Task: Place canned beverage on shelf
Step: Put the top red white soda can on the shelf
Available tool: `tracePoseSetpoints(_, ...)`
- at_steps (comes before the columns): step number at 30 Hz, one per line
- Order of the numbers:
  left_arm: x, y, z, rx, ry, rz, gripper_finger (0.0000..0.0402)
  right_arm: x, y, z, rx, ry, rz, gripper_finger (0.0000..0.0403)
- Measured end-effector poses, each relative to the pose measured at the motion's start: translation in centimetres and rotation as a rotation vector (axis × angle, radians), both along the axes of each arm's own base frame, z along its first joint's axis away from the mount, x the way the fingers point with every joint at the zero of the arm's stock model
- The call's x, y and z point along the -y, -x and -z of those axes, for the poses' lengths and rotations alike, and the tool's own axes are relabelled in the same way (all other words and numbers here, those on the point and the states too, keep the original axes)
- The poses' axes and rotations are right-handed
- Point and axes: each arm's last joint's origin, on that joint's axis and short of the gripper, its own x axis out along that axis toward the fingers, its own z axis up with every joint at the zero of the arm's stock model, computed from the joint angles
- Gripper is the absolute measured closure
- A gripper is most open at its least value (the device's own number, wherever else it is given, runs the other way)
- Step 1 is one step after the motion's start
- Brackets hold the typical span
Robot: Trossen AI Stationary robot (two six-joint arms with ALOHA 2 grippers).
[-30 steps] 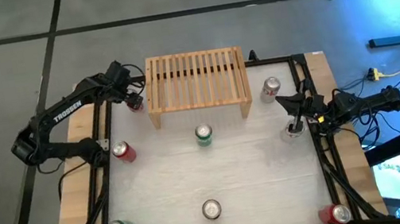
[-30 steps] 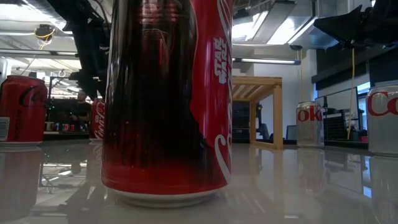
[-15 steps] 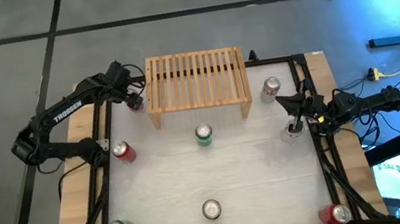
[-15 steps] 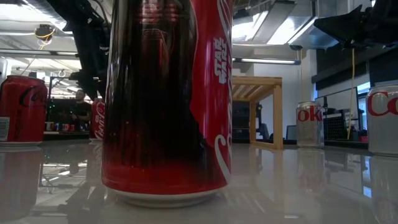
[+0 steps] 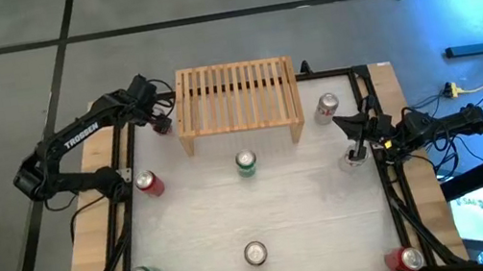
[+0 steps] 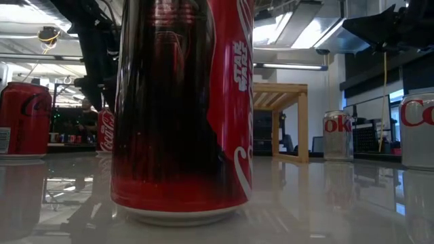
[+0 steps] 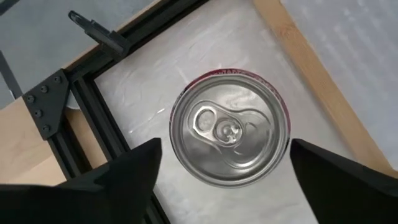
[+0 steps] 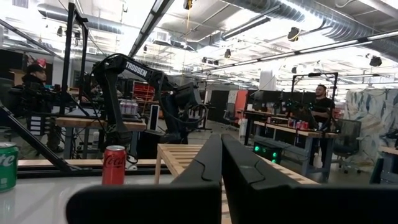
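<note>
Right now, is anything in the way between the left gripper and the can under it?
Nothing visible. The left gripper is open right above the red can, a finger on each side. The can stands beside the shelf, whose top is bare.

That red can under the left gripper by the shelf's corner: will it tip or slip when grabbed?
The red can stands upright with its tab unopened, so probably full and steady. Smooth round walls may slip. Left gripper straddles it, open.
</note>
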Motion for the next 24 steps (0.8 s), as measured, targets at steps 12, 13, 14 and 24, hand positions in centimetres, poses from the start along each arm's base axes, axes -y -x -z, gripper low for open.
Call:
tracePoseSetpoints(12,0.0,-0.1,-0.1,-0.012,-0.029,-0.021,0.0007,0.0,0.0,0.0,0.003,-0.008,-0.003,0.0402)
tracePoseSetpoints(13,-0.1,-0.1,-0.1,-0.01,-0.035,-0.024,0.0007,0.0,0.0,0.0,0.004,-0.008,-0.003,0.0402)
tracePoseSetpoints(14,-0.1,-0.2,-0.2,-0.006,-0.041,-0.022,0.0007,0.0,0.0,0.0,0.003,-0.008,-0.003,0.0402)
tracePoseSetpoints(24,-0.2,-0.3,1.5,0.009,0.023,0.009,0.0007,0.0,0.0,0.0,0.005,-0.009,-0.003,0.0402)
